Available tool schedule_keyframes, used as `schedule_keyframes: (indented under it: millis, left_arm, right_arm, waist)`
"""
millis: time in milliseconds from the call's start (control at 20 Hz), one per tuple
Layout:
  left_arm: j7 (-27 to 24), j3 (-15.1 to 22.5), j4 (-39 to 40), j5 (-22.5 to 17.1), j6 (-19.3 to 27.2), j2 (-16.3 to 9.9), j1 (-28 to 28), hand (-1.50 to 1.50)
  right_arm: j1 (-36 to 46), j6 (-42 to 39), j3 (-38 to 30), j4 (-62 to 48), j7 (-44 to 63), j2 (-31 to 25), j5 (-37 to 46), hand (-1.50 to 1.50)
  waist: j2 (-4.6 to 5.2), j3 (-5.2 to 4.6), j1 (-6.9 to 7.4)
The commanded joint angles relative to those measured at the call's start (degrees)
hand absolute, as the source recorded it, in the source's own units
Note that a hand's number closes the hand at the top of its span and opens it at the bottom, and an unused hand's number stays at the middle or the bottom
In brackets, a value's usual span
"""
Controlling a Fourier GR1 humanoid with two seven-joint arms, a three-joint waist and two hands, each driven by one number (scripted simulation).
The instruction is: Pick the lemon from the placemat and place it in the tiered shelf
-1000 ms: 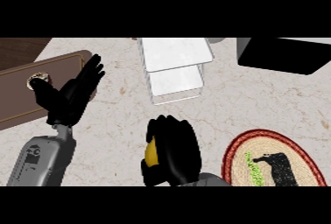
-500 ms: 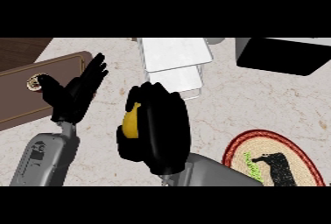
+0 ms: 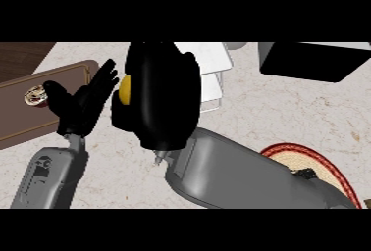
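Observation:
My right hand point(image 3: 163, 93) fills the middle of the head view, raised close to the camera, its fingers curled round the yellow lemon point(image 3: 125, 92). Only a sliver of the lemon shows at the hand's left edge. The white tiered shelf point(image 3: 211, 73) stands at the back centre, mostly hidden behind that hand. The round woven placemat point(image 3: 330, 169) with a red rim lies at the lower right, partly covered by my right forearm. My left hand point(image 3: 83, 100) rests open at the left, fingers up, beside the brown board.
A brown cutting board point(image 3: 29, 110) with a small round item point(image 3: 35, 95) on it lies at the left. A black box point(image 3: 315, 61) sits at the back right. Dark wood shows at the far left corner.
My right hand has risen and moved forward toward the shelf with the lemon, now looming larger. The left hand has barely shifted.

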State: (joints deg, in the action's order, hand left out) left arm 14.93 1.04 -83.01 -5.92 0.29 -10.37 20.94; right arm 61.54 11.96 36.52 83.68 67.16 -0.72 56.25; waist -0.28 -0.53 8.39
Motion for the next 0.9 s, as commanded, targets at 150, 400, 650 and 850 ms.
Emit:
schedule_keyframes:
  millis: [150, 400, 650, 850]
  left_arm:
    - [-0.7, -2.2, 0.8, -0.9, -0.6, -1.5, -0.5, 0.00]
    - [-2.3, -2.8, 1.8, -0.4, -0.4, -1.8, -0.7, 0.00]
    - [-1.7, -3.6, 1.0, -0.3, 1.2, -1.5, -1.3, 0.00]
    - [-2.8, -3.9, 1.6, -0.5, 0.5, -1.7, -2.1, 0.00]
  right_arm:
    - [11.6, -0.3, -4.2, -9.1, 17.3, 0.7, -1.4, 1.50]
    - [14.2, 5.8, -6.1, -12.6, 18.0, 0.7, -2.4, 1.50]
    - [15.8, 6.6, -8.1, -16.0, 18.0, 0.7, -2.4, 1.50]
    - [15.1, 10.0, -8.5, -17.5, 16.7, 0.7, -1.7, 1.50]
  waist:
    - [0.00, 0.09, -1.60]
    - [0.33, 0.18, -2.83]
    - [0.20, 0.34, -4.71]
    - [0.41, 0.39, -5.64]
